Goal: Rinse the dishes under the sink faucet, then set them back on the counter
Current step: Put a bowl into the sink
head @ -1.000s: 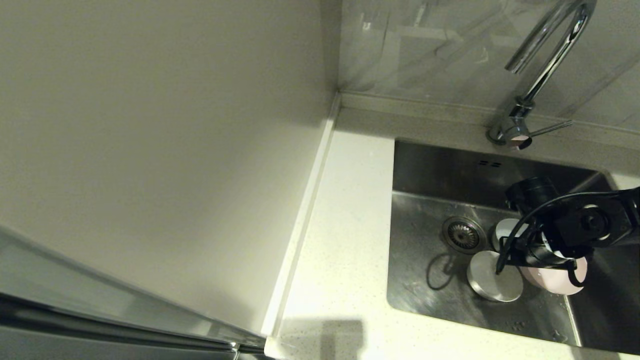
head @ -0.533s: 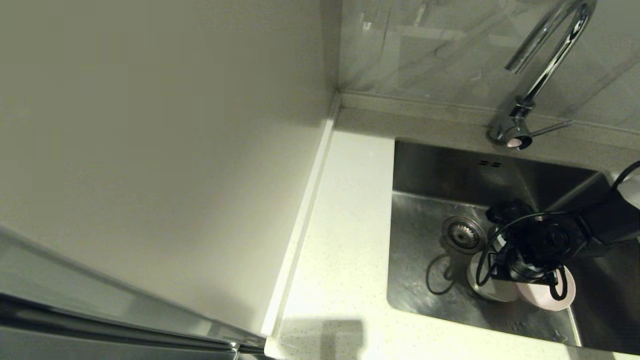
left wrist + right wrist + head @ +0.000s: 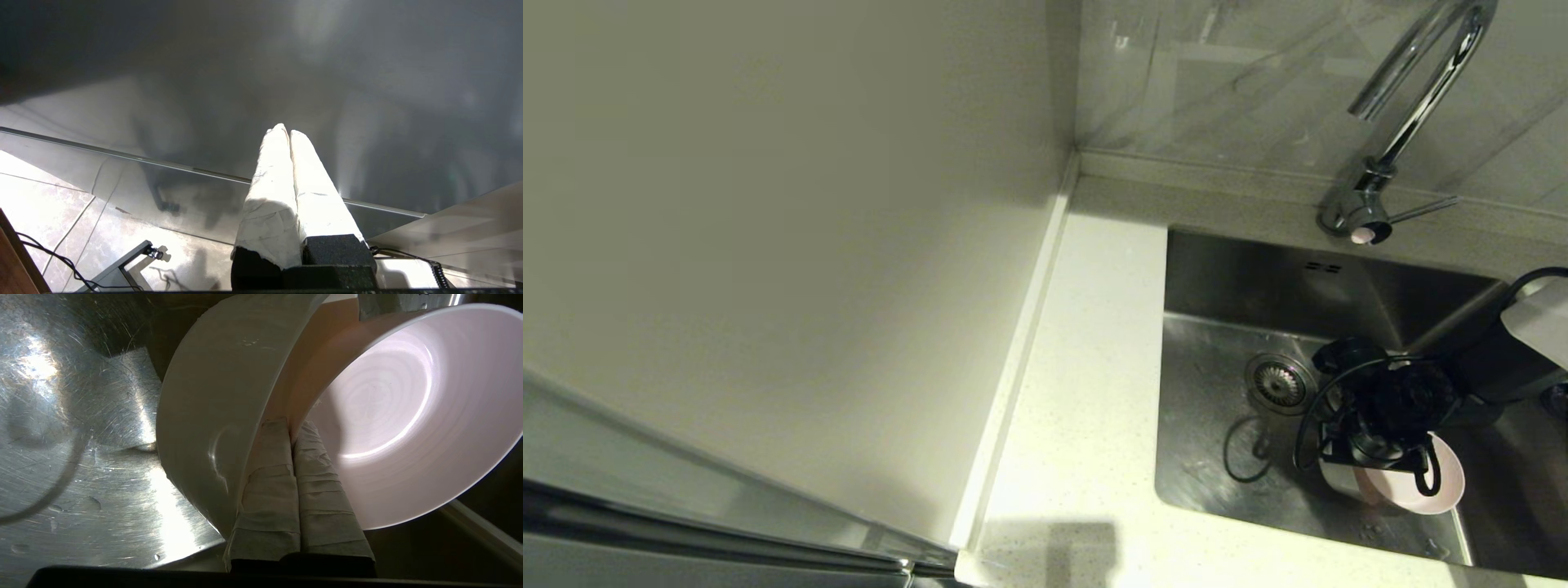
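My right gripper (image 3: pixel 292 430) is closed on the rim of the pink bowl (image 3: pixel 392 416) low in the sink (image 3: pixel 1217 392), and the faucet (image 3: pixel 1413 98) spout is above and behind it.

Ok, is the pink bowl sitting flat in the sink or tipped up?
Tipped. The pink bowl stands on edge in the sink, its inside facing sideways, with the right gripper shut on its rim, beside a white bowl.

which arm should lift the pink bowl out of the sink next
Right. The right gripper is down in the sink, fingers pinched on the pink bowl's rim. The left gripper is shut, off in front of the grey metal panel, nowhere near the basin.
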